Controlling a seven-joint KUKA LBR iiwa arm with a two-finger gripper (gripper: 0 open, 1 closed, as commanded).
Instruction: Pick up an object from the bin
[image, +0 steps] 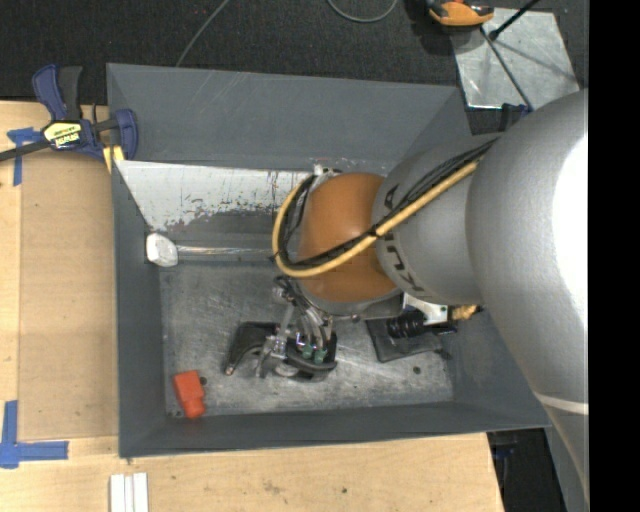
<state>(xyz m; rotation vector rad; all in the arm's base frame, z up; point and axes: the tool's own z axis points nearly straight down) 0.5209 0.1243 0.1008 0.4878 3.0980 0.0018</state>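
From the camera view, the arm (500, 220) comes in from the right and bends down into the grey metal bin (300, 120). Its rounded orange cover (335, 240) sits directly above the jaws. The jaws hang low over the middle of the scuffed bin floor, toward the near wall. They show as a tangle of metal and small green parts under the cover. Whether they are spread or closed cannot be told, and nothing can be seen gripped between them.

The thing nearest the jaws is a black angular piece (248, 340), bent like a small handle. It lies flat on the floor just to the view's left of them, and its inner end reaches right up against the jaw assembly. Whether the two touch is unclear.

On the opposite side of the jaws, toward the view's right and close by, lies a flat black part with a short dark cylinder on top (405, 338), partly under the arm.

Further from the jaws, left and nearer the front wall, a red-orange block (188, 393) sits in the bin's corner. Well away, left and toward the far wall, a white lump (162, 250) rests at the foot of the slope, with a clear tube (225, 247) running from it toward the cover.
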